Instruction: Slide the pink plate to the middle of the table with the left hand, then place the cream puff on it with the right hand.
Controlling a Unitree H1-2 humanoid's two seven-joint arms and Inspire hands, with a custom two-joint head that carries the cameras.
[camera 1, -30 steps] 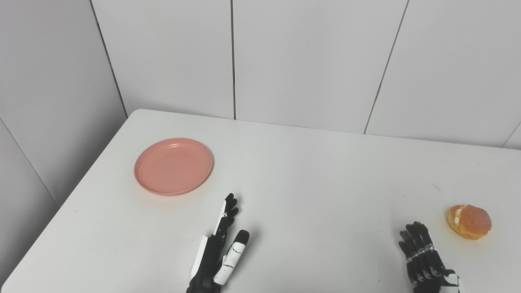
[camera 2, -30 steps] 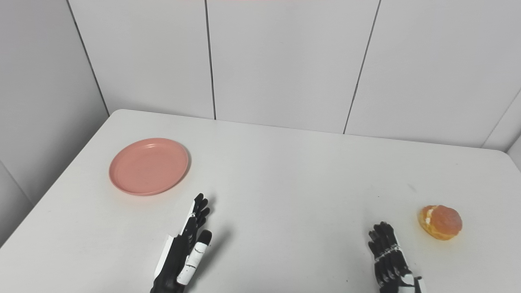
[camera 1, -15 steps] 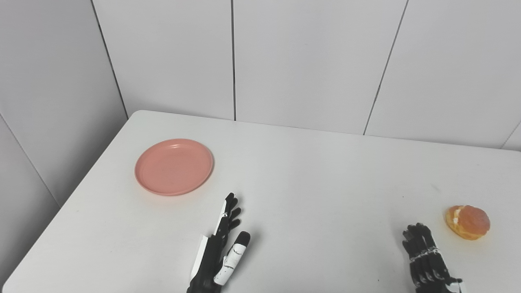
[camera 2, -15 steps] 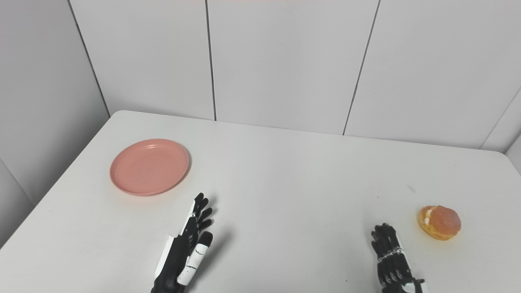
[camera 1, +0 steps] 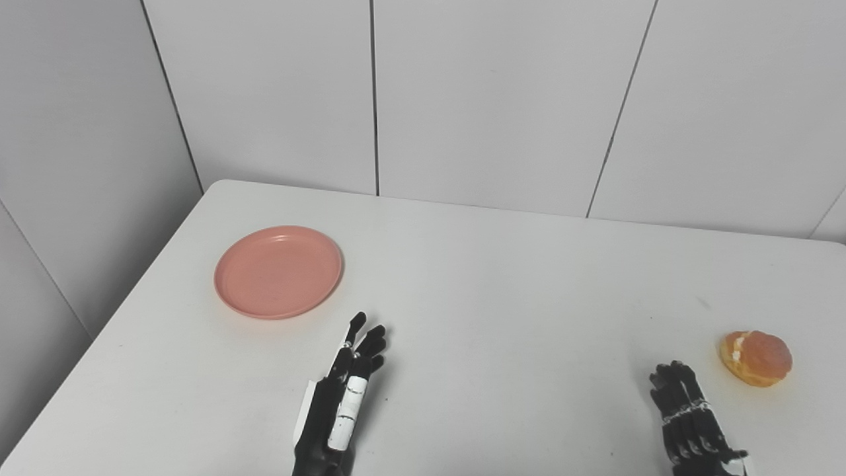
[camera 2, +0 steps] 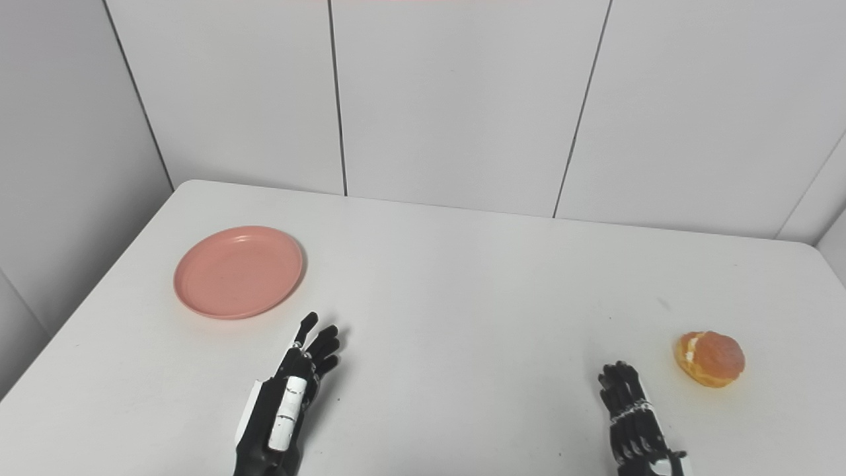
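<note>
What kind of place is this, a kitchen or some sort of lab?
Probably a robot test room, not a kitchen: a bare white table against plain panelled walls, with only a pink plate and a cream puff.

Bare worktop (camera 1: pixel 502 311) is seen between pink plate (camera 1: pixel 278 271) and cream puff (camera 1: pixel 757 357); nothing is placed between left hand (camera 1: pixel 340 403) and plate

Two head cams, side by side, angled down from near edge of white table (camera 1: pixel 502 277) toward panelled back wall (camera 1: pixel 502 99). Mid-range. Both share most of tabletop; right eye view set slightly rightward, scene shifts left.
</note>
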